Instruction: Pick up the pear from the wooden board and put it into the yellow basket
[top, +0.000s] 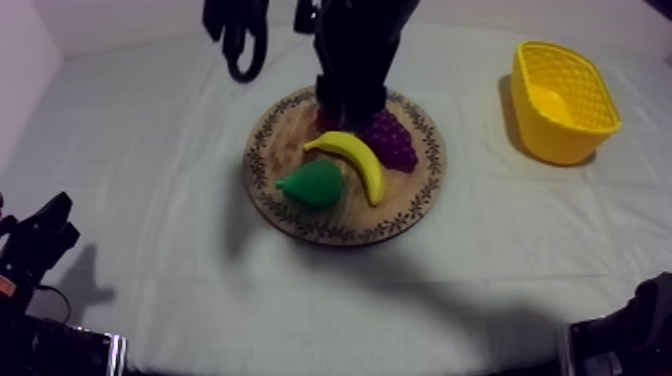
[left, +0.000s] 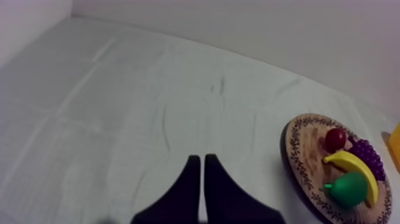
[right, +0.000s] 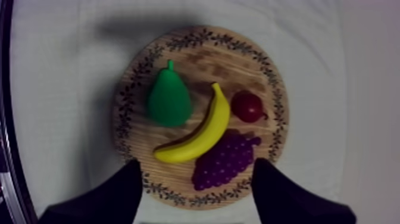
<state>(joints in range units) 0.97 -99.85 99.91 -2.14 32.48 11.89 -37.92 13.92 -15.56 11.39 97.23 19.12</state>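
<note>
Right now the pear (right: 169, 101) lies on the wooden board (right: 128, 113), on bare wood with its stem end toward the patterned rim, and neither gripper touches it. Just beside it lies the banana (right: 199, 134), curving along the pear's side; whether the 2 touch I cannot tell. On the banana's other side sit the small red fruit (right: 247, 106) and the bunch of grapes (right: 223, 161), the grapes right against the banana. All 4 fruits are on the board.

My right gripper (right: 197, 165) hangs above the board and looks straight down on it, its 2 black fingers (right: 119, 193) spread wide apart with nothing between them. In the top view its arm stands over the board's far side, above the grapes.

The yellow basket (top: 560, 100) stands well apart from the board, toward the right side of the table (top: 150, 150).

My left gripper (left: 199, 164) sits low at the left side, well away from the board, fingers pressed together into a narrow wedge on nothing.
</note>
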